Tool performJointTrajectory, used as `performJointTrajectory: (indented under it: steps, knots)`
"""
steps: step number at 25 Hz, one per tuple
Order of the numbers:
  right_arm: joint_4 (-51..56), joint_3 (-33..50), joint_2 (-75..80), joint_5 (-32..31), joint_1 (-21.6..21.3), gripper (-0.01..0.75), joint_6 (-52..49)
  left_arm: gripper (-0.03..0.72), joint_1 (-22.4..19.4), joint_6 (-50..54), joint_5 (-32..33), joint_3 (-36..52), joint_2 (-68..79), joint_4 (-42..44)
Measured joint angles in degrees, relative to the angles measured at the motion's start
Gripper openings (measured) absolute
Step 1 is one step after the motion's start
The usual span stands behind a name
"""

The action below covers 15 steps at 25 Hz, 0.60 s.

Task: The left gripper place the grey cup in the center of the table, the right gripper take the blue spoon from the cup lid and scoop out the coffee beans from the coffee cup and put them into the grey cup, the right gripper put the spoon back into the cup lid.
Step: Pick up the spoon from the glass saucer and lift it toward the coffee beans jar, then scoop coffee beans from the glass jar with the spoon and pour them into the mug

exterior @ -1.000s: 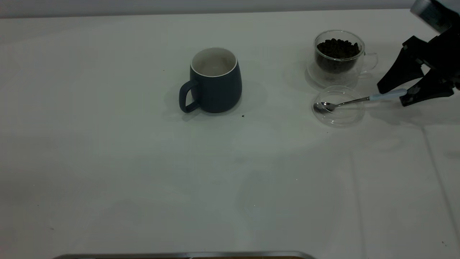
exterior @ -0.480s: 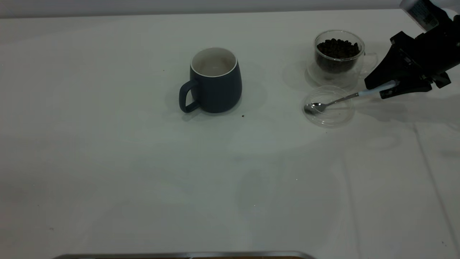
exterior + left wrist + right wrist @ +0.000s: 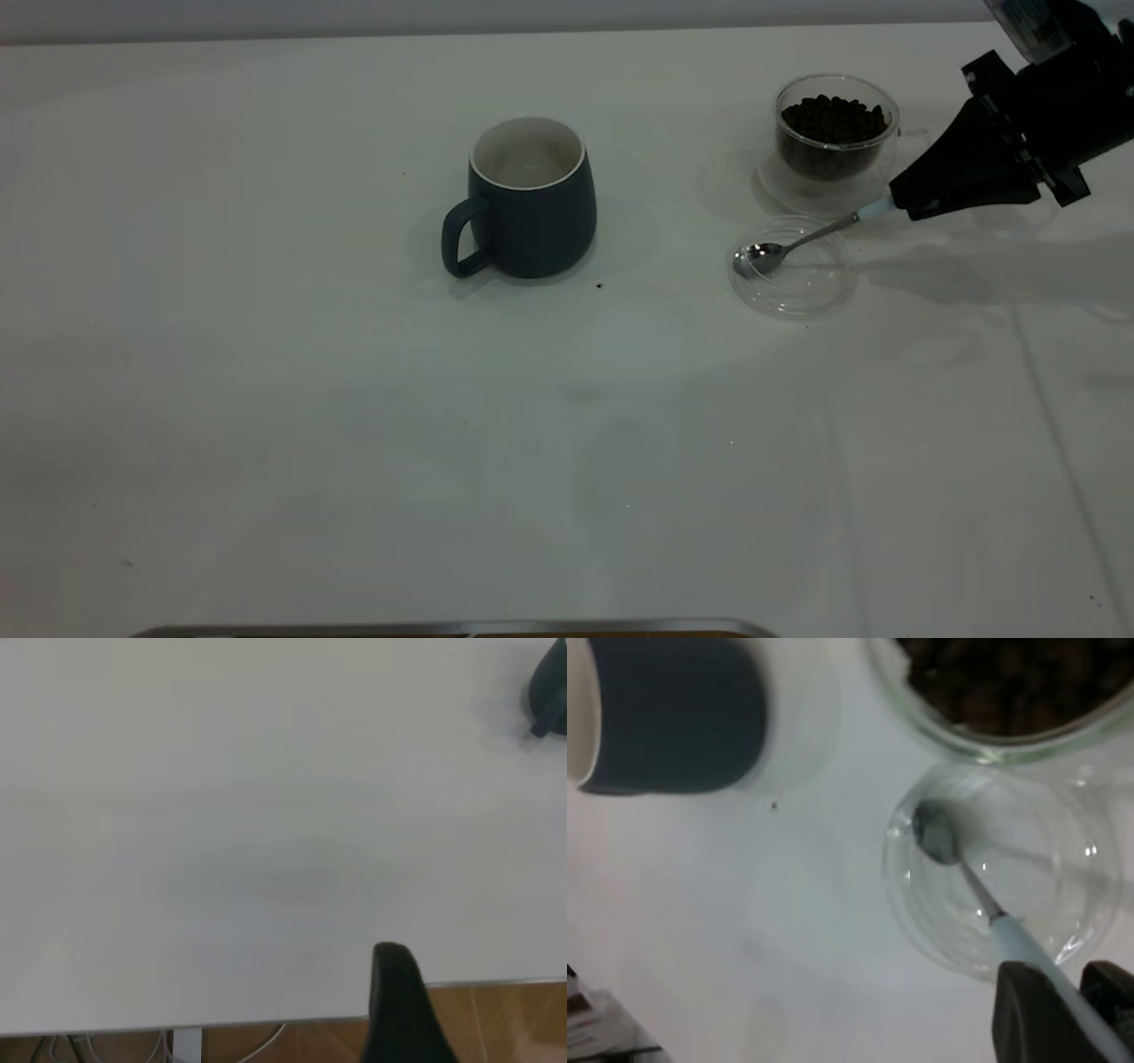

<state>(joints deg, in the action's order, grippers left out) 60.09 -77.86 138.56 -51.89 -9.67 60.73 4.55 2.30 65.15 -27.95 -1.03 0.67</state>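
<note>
Right hand pinches the blue spoon over the cup lid

The right hand (image 3: 897, 202) is pressed together on the pale handle of the blue spoon (image 3: 797, 242), whose metal bowl is low over the cup lid (image 3: 793, 288), on the side toward the grey cup (image 3: 530, 200); whether it touches the glass I cannot tell. The coffee cup (image 3: 834, 142) with the coffee beans (image 3: 833, 115) stands just behind the lid, and the grey cup stands well apart from the lid, near the middle of the worktop (image 3: 354, 425). The left hand (image 3: 399, 1005) is away at the worktop's edge; only 1 finger shows, but it is open. To do this step well, I think the spoon should rise straight up first, so the light lid is not dragged, then go level over the beans.
</note>
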Motion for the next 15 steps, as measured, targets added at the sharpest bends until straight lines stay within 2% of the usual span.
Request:
performJointTrajectory:
  steps: [5, 11, 15]
  knots:
    - [-8.23, 0.00, -6.22, 0.34, 0.00, 0.114, -5.54, 0.514, 0.00, 0.00, -0.05, 0.00, 0.00, 0.00]
    - [-12.88, 0.06, -14.16, -3.04, 0.06, 0.114, -11.24, 0.514, 0.00, 0.00, -0.05, 0.00, 0.00, 0.00]
    - [-12.40, 0.10, -17.51, 0.23, 1.21, 0.114, -11.68, 0.514, 0.00, 0.00, -0.05, 0.00, 0.00, 0.00]
